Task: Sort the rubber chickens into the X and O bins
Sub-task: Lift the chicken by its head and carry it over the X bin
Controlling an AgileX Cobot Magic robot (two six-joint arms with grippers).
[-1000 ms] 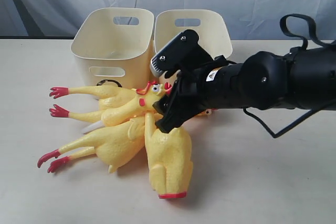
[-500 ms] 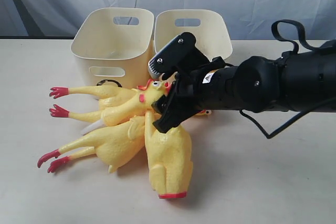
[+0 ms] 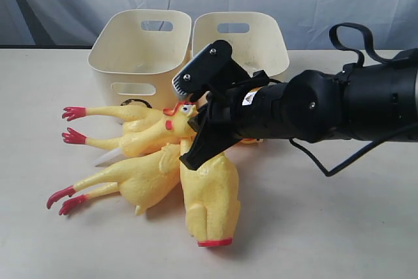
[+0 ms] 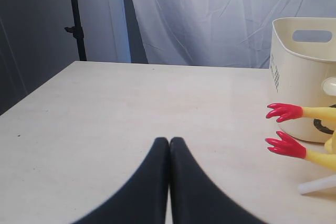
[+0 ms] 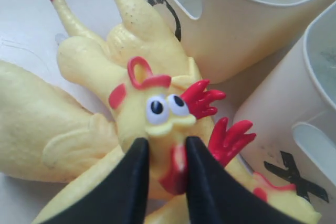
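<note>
Several yellow rubber chickens (image 3: 147, 174) lie in a pile in front of two cream bins. The left bin (image 3: 140, 50) carries a black O (image 5: 169, 13), mostly hidden behind the chickens. The right bin (image 3: 261, 40) shows a black X (image 5: 295, 176). My right gripper (image 3: 194, 136) reaches across from the right and is shut on the head and neck of the top chicken (image 5: 157, 111), its fingers (image 5: 137, 166) pressing just under the beak. My left gripper (image 4: 169, 141) is shut on nothing, high over bare table, with two red chicken feet (image 4: 285, 145) off to its side.
A long chicken (image 3: 210, 200) lies toward the table's front, red band nearest me. Another small chicken (image 5: 273, 198) is tucked against the X bin, under my right arm. A black cable (image 3: 356, 34) loops above that arm. Grey curtain hangs behind the table.
My right arm has slid left over the pile. The top chicken's head has shifted left with the gripper around it.
</note>
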